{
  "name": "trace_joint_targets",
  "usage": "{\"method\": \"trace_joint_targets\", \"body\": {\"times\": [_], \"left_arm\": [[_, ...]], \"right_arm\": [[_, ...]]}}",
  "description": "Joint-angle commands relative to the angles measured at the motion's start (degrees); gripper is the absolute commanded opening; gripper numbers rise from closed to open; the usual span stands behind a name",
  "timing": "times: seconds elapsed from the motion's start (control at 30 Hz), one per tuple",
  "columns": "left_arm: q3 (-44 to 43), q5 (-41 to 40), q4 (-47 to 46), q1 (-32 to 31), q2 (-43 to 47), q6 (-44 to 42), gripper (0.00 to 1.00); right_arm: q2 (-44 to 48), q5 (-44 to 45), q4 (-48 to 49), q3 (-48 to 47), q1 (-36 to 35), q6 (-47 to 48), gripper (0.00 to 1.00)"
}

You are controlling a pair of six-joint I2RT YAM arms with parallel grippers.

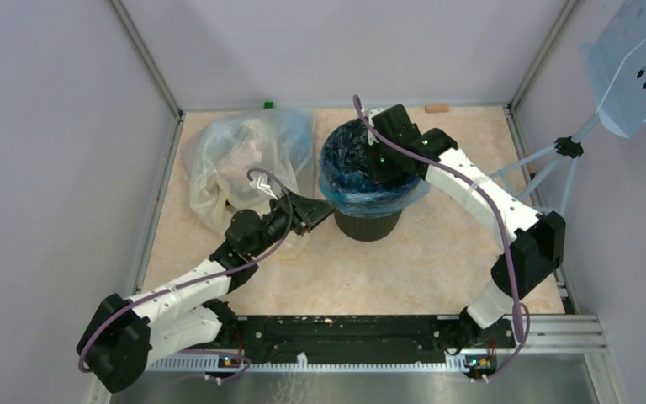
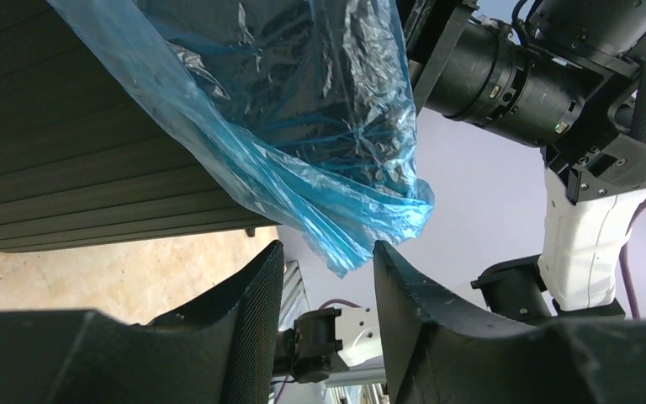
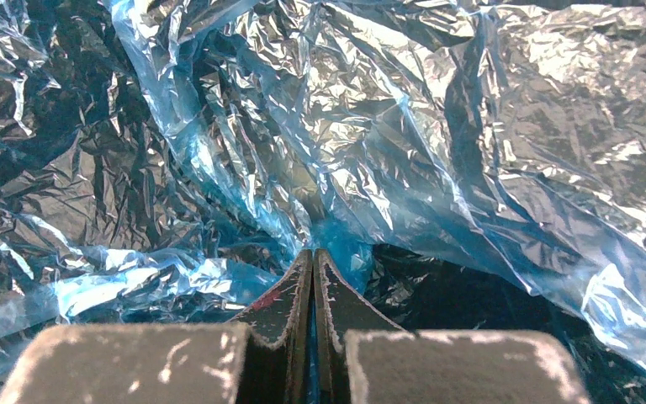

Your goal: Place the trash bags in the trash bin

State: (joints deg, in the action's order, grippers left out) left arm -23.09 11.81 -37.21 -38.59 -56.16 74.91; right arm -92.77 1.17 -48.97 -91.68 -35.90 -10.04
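A large clear yellowish-white plastic bag [image 1: 235, 164] lies crumpled near the beige table [image 1: 437, 252]'s far left corner. Beside it the left gripper [image 2: 328, 252] stands jaws apart, a hanging corner of the thin translucent blue plastic film bag [image 2: 303, 126] dipping to their gap. That bag lines the round black ribbed plastic bin [image 1: 368, 225] by the far edge's middle and drapes over its rim. Inside, the right gripper [image 3: 312, 257] is closed tight, tips in crumpled film.

Left gripper [image 2: 328, 254] parted, right gripper [image 3: 313, 255] closed
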Motion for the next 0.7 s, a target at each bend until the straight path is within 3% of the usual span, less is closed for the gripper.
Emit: {"method": "trace_joint_targets", "body": {"times": [0.0,0.23,0.43,0.67], "left_arm": [[-0.2,-1.5,-7.09,-0.34,-1.89,-0.17,0.47],[-3.0,-0.44,-7.72,-0.35,-6.91,-4.65,0.41],[-1.35,0.32,-9.76,-0.36,-9.24,-5.49,0.13],[0.97,0.19,-7.07,-0.35,-9.6,-7.73,0.0]], "right_arm": [[-1.36,-0.83,2.02,-1.62,-0.83,0.79,0.0],[-3.45,-0.93,2.64,-0.48,-1.1,1.67,0.0],[-7.04,-0.36,3.16,1.06,-1.1,1.72,0.0],[-10.96,-0.83,2.82,2.11,-1.09,1.05,0.0]]}}
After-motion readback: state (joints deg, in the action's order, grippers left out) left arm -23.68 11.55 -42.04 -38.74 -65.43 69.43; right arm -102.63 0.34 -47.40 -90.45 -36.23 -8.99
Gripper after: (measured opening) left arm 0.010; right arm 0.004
